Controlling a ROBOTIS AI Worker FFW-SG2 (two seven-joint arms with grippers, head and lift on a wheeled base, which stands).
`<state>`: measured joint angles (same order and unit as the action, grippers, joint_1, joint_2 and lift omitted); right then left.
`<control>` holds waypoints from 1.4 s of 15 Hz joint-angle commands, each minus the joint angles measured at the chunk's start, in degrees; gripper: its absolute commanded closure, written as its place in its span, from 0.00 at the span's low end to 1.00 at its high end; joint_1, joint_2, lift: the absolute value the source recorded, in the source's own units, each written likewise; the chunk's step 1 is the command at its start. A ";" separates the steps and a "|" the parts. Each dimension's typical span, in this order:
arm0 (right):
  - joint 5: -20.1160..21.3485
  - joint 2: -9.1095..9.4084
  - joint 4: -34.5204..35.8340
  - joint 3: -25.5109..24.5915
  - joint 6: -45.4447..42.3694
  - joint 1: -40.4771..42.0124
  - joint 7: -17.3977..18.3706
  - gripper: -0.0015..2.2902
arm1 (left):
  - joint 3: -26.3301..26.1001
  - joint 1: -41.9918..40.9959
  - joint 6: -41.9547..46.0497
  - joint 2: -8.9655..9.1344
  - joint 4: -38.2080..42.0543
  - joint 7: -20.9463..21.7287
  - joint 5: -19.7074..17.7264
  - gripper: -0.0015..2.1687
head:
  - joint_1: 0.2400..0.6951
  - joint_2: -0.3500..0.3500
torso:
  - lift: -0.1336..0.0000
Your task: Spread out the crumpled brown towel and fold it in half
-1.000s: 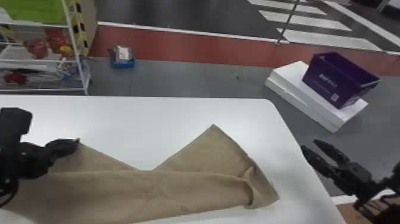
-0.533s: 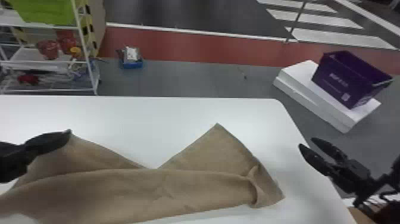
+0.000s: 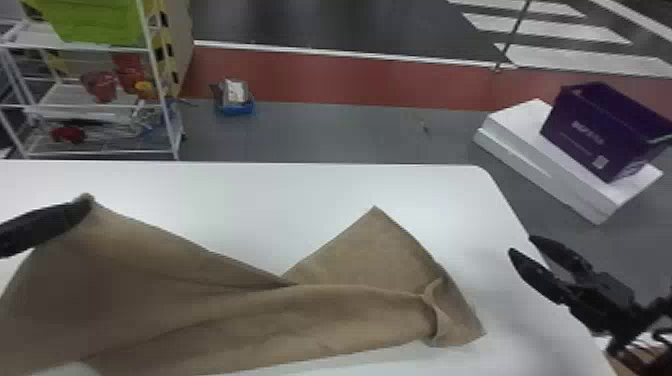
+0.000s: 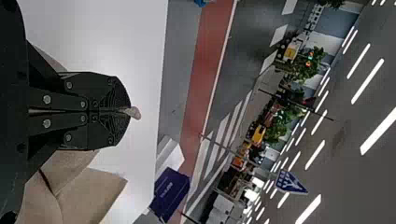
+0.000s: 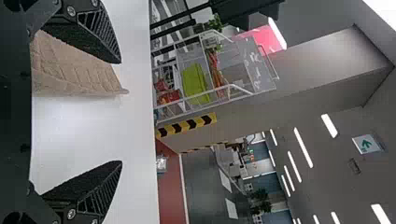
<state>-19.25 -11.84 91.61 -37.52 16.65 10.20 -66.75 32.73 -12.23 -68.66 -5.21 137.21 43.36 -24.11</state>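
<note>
Spreading step: we see the left gripper closed on a corner of the brown towel, rumpled across the desk — right gripper open. Next, we judge, the doubled end needs pulling flat. Beyond, a blue tray holds a pale object; the purple bin — contents unclear.

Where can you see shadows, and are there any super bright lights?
Head view: soft grey shadows on the smooth white table near the black right gripper, and dark creases in the brown cloth towel. Left wrist view: long white ceiling lights glowing brightly. Right wrist view: more of those lights glowing against a grey ceiling.
</note>
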 commanded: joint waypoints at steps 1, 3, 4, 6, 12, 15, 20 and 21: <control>0.35 -0.29 -0.46 -1.24 -0.16 0.61 -0.49 0.05 | 7.70 0.37 -9.00 0.38 1.65 -0.21 -11.66 0.58 | 1.00 0.25 | 0.07; 0.62 -0.55 -0.73 -1.51 -0.16 1.49 -1.19 0.05 | 14.47 2.12 -16.20 0.29 2.01 -0.38 -19.57 0.58 | 1.00 0.24 | 0.07; 0.88 -0.64 -1.17 -1.51 -0.34 1.76 -1.45 0.05 | 17.02 3.09 -19.19 0.12 2.01 -0.47 -21.50 0.58 | 1.00 0.23 | 0.07; 1.06 -0.73 -2.13 -1.51 -0.51 1.84 -2.51 0.05 | 18.69 3.27 -19.19 0.20 2.62 -1.00 -19.13 0.58 | 1.00 0.22 | 0.07; 0.79 -0.55 7.80 -0.63 11.62 3.43 -9.72 0.08 | 18.25 2.39 -16.56 0.38 2.45 -1.00 -11.57 0.58 | 1.00 0.36 | 0.07; 3.60 -0.64 7.62 -1.51 11.09 4.30 -11.57 0.08 | 17.90 2.47 -14.62 0.20 1.83 -2.14 -10.43 0.58 | 1.00 0.44 | 0.07; 3.52 -2.49 7.09 -1.77 -0.86 11.42 -11.57 0.08 | 16.40 2.47 -13.57 0.03 0.16 -2.23 -8.58 0.58 | 1.00 0.43 | 0.07; 3.43 -2.49 7.53 -1.24 -5.96 12.92 -11.57 0.08 | 15.35 2.56 -13.57 0.03 0.07 -2.40 -7.88 0.58 | 1.00 0.42 | 0.07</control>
<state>-15.74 -14.25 98.46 -39.33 17.35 20.79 -77.87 49.28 -9.75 -82.31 -5.19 137.54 41.07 -32.96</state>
